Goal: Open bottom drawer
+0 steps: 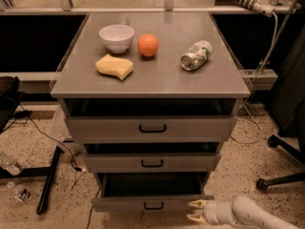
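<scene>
The bottom drawer is the narrowest grey drawer of the cabinet. It stands pulled out a little, with a dark gap above its front. Its small black loop handle sits at the centre of the front. My gripper comes in from the lower right on a white arm. It is in front of the drawer front's right end, well to the right of the handle. Its two pale fingertips are spread apart with nothing between them.
The mid-sized drawer and the widest drawer sit above. On the cabinet top lie a white bowl, an orange, a yellow sponge and a crushed can. A chair base stands at right, cables and a bar at left.
</scene>
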